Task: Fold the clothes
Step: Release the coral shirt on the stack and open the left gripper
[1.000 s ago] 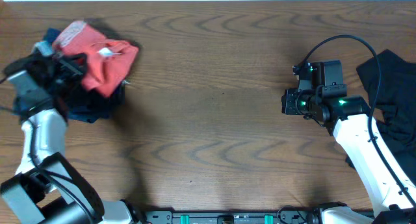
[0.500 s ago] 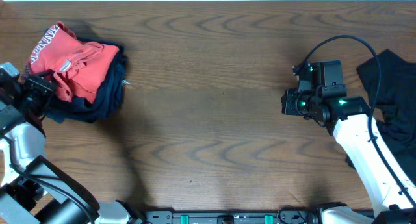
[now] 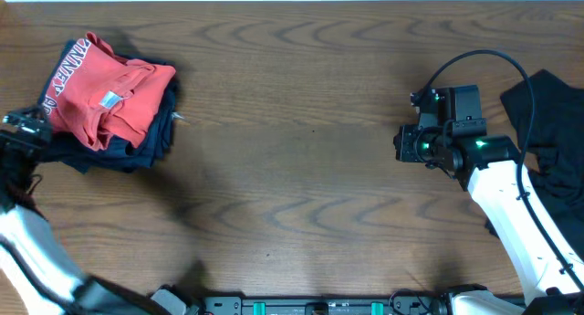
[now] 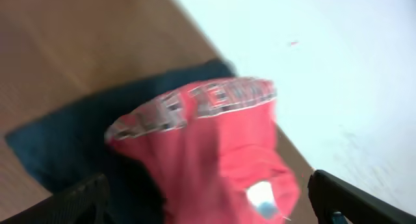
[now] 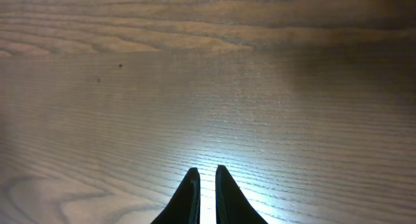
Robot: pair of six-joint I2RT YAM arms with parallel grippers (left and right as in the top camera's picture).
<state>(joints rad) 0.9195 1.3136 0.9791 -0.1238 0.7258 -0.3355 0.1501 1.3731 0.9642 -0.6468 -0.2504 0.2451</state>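
Left gripper (image 4: 209, 197) retreated; crumpled coral T-shirt (image 3: 108, 94) atop navy garment (image 3: 151, 141).

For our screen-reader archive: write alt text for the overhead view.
A coral-red T-shirt, roughly folded, lies atop a navy garment at the left end of the wooden table, with the left hand open beside the pile. The right hand, shut, is over bare wood near a black garment at the right edge.
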